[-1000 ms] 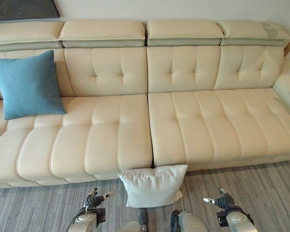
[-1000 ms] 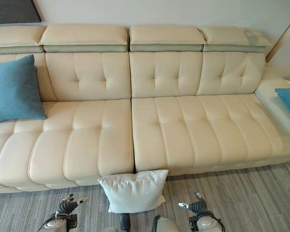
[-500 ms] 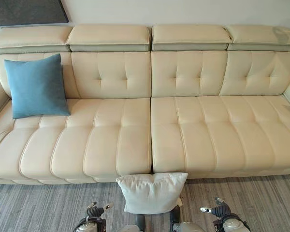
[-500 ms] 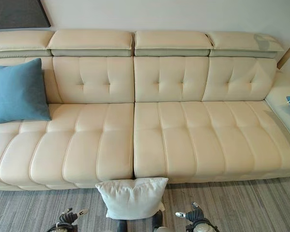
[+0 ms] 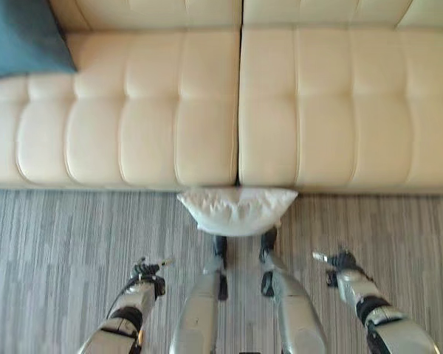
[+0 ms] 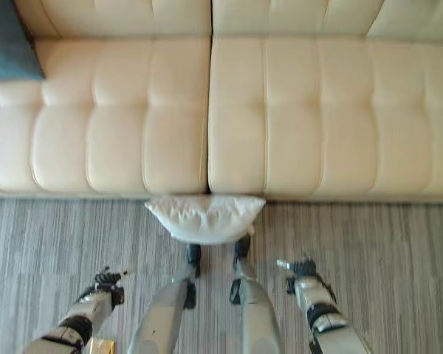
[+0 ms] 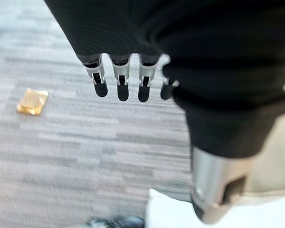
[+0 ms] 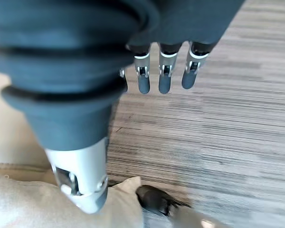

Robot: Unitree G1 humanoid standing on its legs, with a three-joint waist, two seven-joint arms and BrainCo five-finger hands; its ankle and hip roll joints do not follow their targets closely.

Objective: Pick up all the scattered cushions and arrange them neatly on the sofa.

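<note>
A white cushion [image 5: 236, 210] lies on the grey floor, leaning against the front of the cream sofa [image 5: 155, 110] at the seam between two seats. A blue cushion [image 5: 22, 37] rests on the sofa seat at the far left. My left hand [image 5: 146, 271] hangs low over the floor, left of the white cushion and apart from it, fingers [image 7: 121, 83] straight and holding nothing. My right hand [image 5: 338, 262] hangs to the cushion's right, also open with straight fingers [image 8: 164, 71]. A corner of the white cushion [image 8: 33, 204] shows past the right thumb.
Grey striped carpet [image 5: 59, 243] runs along the sofa front on both sides of the cushion. A small golden wrapper-like thing [image 7: 32, 101] lies on the carpet near my left hand.
The view has tilted down, so most of the sofa back has left the picture and more floor and arms show. The cushions lie where they were. Both hands stay low and open.
</note>
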